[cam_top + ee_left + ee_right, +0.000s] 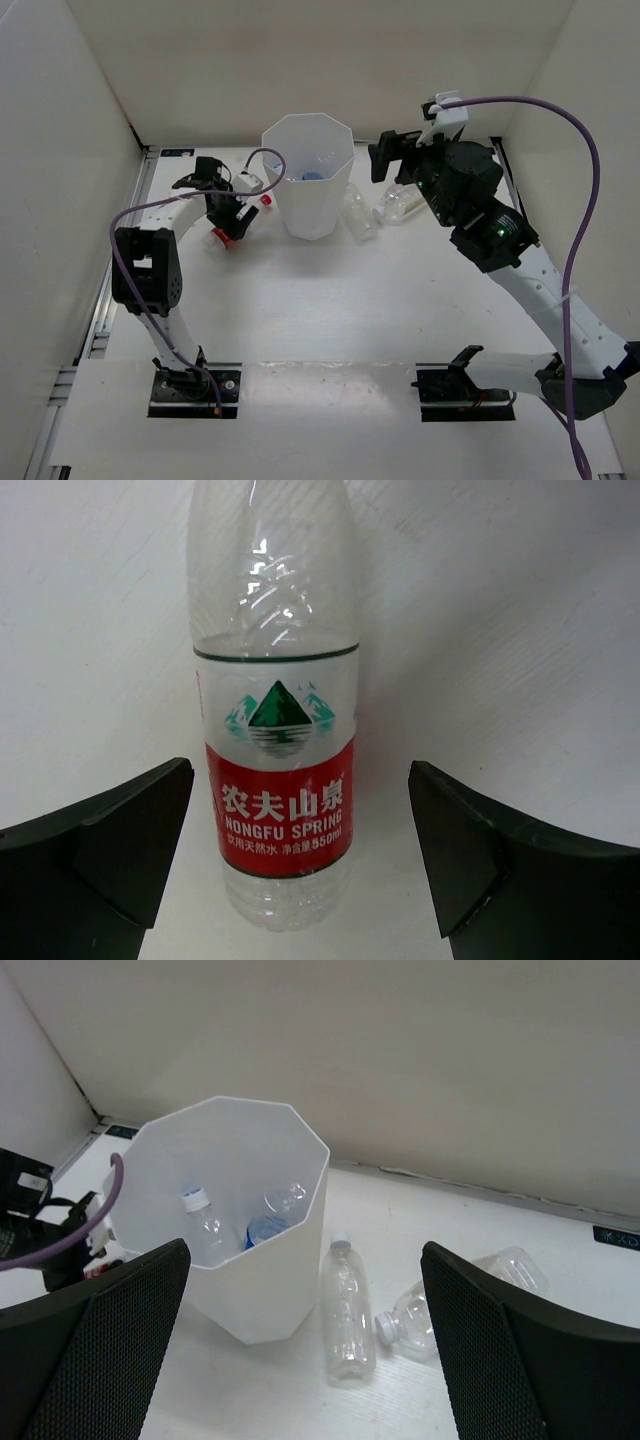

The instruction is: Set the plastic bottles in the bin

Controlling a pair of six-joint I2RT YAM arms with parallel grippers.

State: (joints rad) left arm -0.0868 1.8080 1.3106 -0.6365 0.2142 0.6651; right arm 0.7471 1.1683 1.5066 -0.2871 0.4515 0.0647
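Observation:
The red-labelled bottle [280,780] lies on the table between the wide-open fingers of my left gripper [300,855], untouched on both sides. From above, this bottle [224,237] lies just left of the bin [308,210], its red cap [267,200] towards the bin, with the left gripper [235,215] over it. My right gripper [385,158] is open and empty, raised to the right of the bin. The bin [250,1295] holds a white-capped bottle [205,1228] and a blue-labelled bottle [265,1228]. Two clear bottles [345,1310] [455,1300] lie right of the bin.
White walls enclose the table at the back and on both sides. A purple cable [585,200] loops off the right arm, another [130,215] off the left arm. The arm bases [195,385] sit at the near edge.

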